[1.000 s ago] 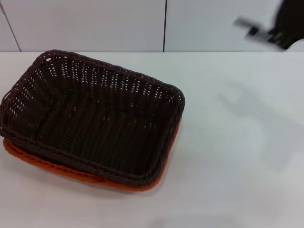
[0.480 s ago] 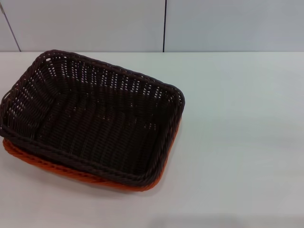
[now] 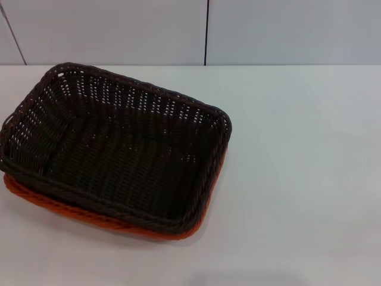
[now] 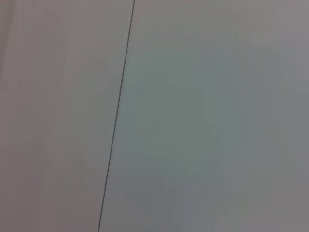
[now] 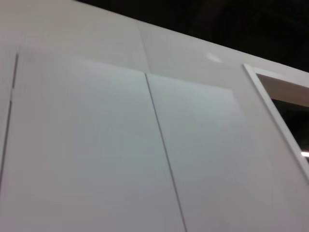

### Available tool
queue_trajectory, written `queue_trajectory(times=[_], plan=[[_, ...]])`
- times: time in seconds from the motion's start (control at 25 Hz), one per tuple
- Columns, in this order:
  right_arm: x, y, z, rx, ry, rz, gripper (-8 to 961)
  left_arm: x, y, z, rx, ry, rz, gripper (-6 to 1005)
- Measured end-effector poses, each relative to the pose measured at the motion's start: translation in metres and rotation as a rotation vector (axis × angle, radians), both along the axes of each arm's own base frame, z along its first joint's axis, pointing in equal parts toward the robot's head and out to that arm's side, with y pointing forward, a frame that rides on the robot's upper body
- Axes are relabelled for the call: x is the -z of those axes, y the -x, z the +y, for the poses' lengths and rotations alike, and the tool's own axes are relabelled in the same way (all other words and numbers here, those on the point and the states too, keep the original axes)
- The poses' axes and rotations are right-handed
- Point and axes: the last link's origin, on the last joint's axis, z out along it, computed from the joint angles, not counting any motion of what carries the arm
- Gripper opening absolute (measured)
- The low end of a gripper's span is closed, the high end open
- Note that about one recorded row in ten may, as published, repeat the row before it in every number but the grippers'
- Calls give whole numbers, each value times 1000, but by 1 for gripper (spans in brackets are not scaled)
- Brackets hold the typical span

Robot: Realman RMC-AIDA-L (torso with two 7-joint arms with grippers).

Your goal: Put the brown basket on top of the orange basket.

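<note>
White table (image 3: pixel 297 179) | one brown basket (image 3: pixel 119 149) nested atop one orange basket (image 3: pixel 36 199)

The bright orange woven basket (image 3: pixel 89 215) is mostly hidden under the dark brown woven basket (image 3: pixel 119 149), only its rim showing.
</note>
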Motion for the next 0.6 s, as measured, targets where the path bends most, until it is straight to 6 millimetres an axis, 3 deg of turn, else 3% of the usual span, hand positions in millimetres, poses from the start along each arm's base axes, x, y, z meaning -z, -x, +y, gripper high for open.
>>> queue_trajectory(times=[0.6], plan=[[10,-15,22,70,126,85,729,1,-2,3,-9,11,43,801]])
